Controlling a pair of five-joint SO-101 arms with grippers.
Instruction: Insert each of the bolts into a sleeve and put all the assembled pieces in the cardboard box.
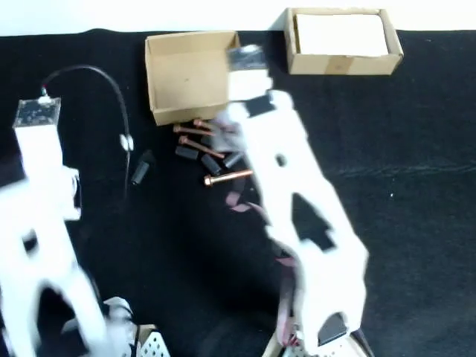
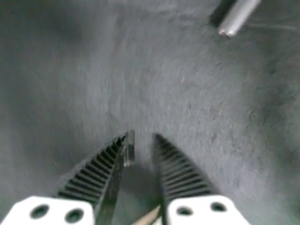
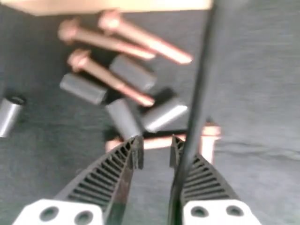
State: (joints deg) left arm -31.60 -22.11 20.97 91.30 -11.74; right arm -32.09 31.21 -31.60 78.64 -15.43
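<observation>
Several copper bolts [image 3: 105, 40] and grey sleeves [image 3: 133, 72] lie in a loose pile on the black cloth, just in front of the open cardboard box [image 1: 190, 74]. My right gripper [image 3: 154, 145] hovers at the near side of the pile, slightly open and holding nothing. One bolt [image 3: 159, 140] lies crosswise just past its fingertips. The right arm [image 1: 282, 171] stretches over the pile. My left gripper [image 2: 141, 140] is slightly open over bare cloth, nothing between its fingers. A lone sleeve [image 2: 234, 16] lies well beyond it. The left arm [image 1: 41, 171] stands at the table's left side.
A second cardboard box [image 1: 342, 41] with a white inside sits at the back right. One sleeve [image 1: 140, 172] lies apart, left of the pile, near a black cable [image 1: 119, 104]. Another black cable [image 3: 197, 93] crosses in front of the right gripper.
</observation>
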